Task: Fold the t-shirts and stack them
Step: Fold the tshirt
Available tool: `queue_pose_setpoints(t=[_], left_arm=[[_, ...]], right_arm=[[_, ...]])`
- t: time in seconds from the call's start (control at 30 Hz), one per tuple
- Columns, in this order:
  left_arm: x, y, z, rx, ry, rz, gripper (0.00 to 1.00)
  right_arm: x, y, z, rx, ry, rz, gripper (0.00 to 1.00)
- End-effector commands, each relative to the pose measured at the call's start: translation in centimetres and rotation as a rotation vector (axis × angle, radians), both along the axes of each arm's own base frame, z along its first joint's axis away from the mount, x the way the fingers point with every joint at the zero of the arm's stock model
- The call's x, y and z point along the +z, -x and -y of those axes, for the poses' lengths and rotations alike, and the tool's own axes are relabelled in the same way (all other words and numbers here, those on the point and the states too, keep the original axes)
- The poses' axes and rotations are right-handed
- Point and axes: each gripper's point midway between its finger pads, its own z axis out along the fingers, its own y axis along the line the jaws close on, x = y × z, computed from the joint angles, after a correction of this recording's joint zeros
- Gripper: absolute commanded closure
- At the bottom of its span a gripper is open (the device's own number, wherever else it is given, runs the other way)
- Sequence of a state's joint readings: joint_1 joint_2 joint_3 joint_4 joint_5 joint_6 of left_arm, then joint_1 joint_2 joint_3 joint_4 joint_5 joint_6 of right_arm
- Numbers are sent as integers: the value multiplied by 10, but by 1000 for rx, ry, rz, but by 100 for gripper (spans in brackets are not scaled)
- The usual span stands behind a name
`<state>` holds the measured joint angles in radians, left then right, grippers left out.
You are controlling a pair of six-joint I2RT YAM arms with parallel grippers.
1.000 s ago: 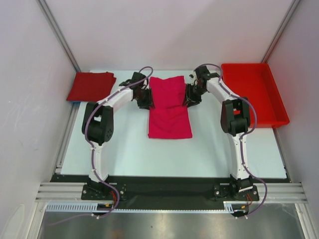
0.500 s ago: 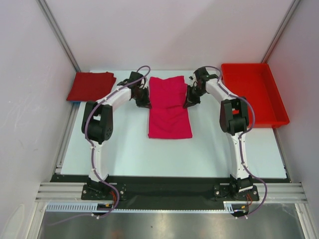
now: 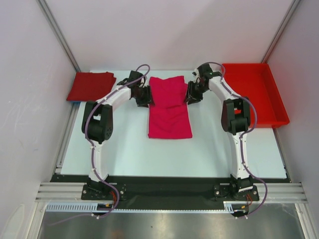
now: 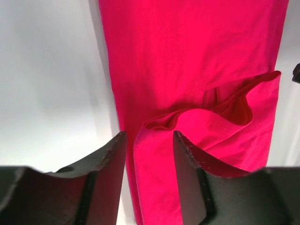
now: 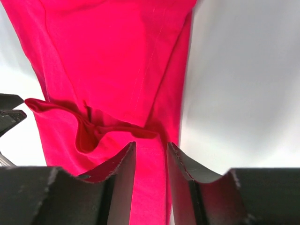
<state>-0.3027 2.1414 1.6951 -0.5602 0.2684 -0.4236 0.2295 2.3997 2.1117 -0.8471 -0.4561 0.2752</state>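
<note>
White table (image 3: 124,149) between pale walls: magenta t-shirt (image 3: 169,107) folded long at centre, crimson t-shirt (image 3: 90,85) folded at the far-left corner.
Only the wrist cameras show the left gripper (image 4: 150,136) and right gripper (image 5: 151,145) parted, unclamped, astride the magenta shirt's rumpled edges.

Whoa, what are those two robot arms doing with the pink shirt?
They are folding t-shirts. The pink shirt lies as a long folded strip in the middle of the table. The left end effector is at the shirt's far left edge and the right end effector at its far right edge. Both have their fingers apart, and the cloth is rumpled up between them. A darker red shirt already lies folded in the far left corner. A red tray sits on the right.
</note>
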Motion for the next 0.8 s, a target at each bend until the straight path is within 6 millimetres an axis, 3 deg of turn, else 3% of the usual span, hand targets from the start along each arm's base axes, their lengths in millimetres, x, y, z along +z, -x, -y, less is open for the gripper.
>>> queue_pose_setpoints(t=[0.0, 0.4, 0.57, 0.73, 0.77], left_arm=[[15, -6, 4, -6, 51, 43, 50], [-5, 0, 17, -26, 76, -14, 56], [-9, -2, 20, -28, 87, -26, 63], [-2, -5, 19, -15, 86, -11, 97], [4, -7, 16, -5, 70, 6, 100]], right_arm=[[5, 2, -6, 36, 4, 18, 61], [-14, 7, -14, 55, 13, -17, 60], [-14, 7, -12, 53, 12, -20, 69], [-3, 3, -9, 41, 5, 3, 89], [1, 2, -9, 41, 8, 12, 90]])
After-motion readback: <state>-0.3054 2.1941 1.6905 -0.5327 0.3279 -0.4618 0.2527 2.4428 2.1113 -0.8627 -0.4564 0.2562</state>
